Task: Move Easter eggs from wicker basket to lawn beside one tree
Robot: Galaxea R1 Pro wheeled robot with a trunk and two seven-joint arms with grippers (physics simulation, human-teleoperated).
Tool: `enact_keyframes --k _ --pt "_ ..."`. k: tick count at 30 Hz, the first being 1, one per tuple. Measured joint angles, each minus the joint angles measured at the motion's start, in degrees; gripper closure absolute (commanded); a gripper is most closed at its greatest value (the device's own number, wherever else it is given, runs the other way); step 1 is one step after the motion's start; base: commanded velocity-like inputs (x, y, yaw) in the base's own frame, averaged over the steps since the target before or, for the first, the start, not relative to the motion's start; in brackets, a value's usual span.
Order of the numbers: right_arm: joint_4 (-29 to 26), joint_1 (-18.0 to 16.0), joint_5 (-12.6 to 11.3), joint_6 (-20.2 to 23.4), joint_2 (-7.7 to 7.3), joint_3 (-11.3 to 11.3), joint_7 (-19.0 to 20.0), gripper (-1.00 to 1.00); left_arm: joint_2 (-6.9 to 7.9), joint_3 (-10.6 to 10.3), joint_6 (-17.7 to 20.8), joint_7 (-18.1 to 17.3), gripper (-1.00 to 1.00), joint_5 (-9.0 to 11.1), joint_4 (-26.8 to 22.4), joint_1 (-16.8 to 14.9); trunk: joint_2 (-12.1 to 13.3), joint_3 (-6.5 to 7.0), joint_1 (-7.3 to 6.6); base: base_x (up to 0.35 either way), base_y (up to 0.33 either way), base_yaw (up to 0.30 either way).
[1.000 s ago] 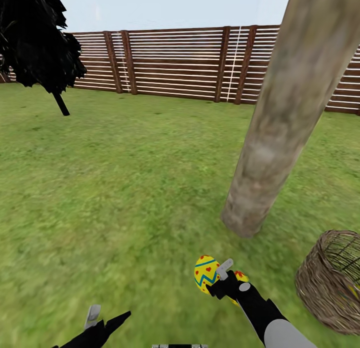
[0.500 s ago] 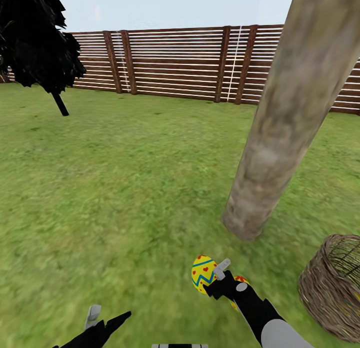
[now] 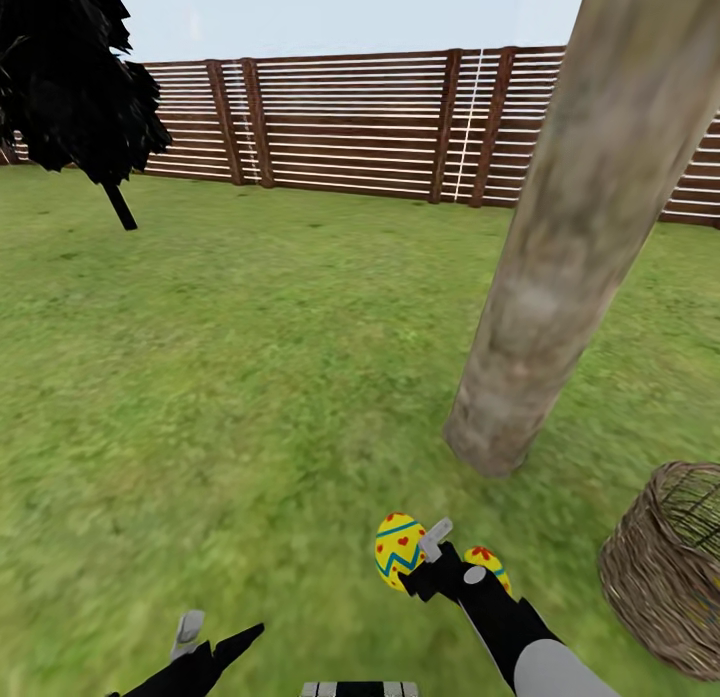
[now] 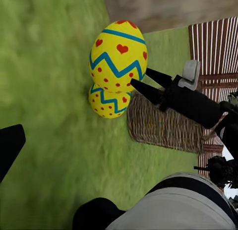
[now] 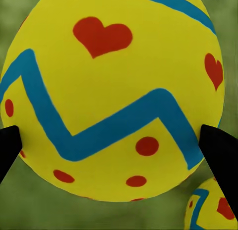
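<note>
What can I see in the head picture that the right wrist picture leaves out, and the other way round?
Head view alone: the thick pale grey-brown tree trunk, brown slatted wooden fence, dark cypress-like tree, round brown wicker basket and left gripper. Right wrist view alone: a close look at the held egg's blue zigzag and red hearts. Both: the right gripper shut on a yellow patterned egg, a second egg, and green lawn.

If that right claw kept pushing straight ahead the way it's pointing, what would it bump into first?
Nothing new, really: the right claw already has a yellow egg between its fingers. Beyond the egg the line probably meets the grass, though depth is hard to judge.
</note>
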Motion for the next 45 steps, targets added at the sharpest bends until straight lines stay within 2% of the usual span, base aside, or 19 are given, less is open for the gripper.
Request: enact_keyframes --k 6,18,24,30,43,45 --pt "0.0 0.0 0.0 0.1 0.03 0.0 -0.1 1.00 -0.05 0.0 0.0 0.0 -1.00 0.0 0.0 0.0 -2.4 -1.08 1.32 0.000 0.000 0.000" --pt "0.1 0.0 0.0 -0.2 0.03 -0.1 -0.1 1.00 -0.05 0.0 0.0 -0.1 -1.00 0.0 0.0 0.0 -2.6 -3.74 1.63 0.000 0.000 0.000" --pt "0.1 0.0 0.0 -0.2 0.03 -0.1 -0.1 1.00 -0.04 0.0 0.0 -0.3 -1.00 0.0 0.0 0.0 -2.6 -3.74 1.63 0.000 0.000 0.000" --pt "0.1 0.0 0.0 -0.2 0.03 -0.1 -0.1 1.00 -0.05 0.0 0.0 -0.2 -1.00 0.0 0.0 0.0 -2.7 -5.07 1.79 0.000 0.000 0.000" --pt "0.1 0.0 0.0 -0.2 0.03 -0.1 -0.1 1.00 0.00 0.0 0.0 -0.3 -1.00 0.0 0.0 0.0 -2.7 -5.07 1.79 0.000 0.000 0.000" --pt "0.1 0.0 0.0 -0.2 0.03 -0.1 -0.1 1.00 -0.03 0.0 0.0 -0.3 -1.00 0.0 0.0 0.0 -2.7 -5.51 1.84 0.000 0.000 0.000"
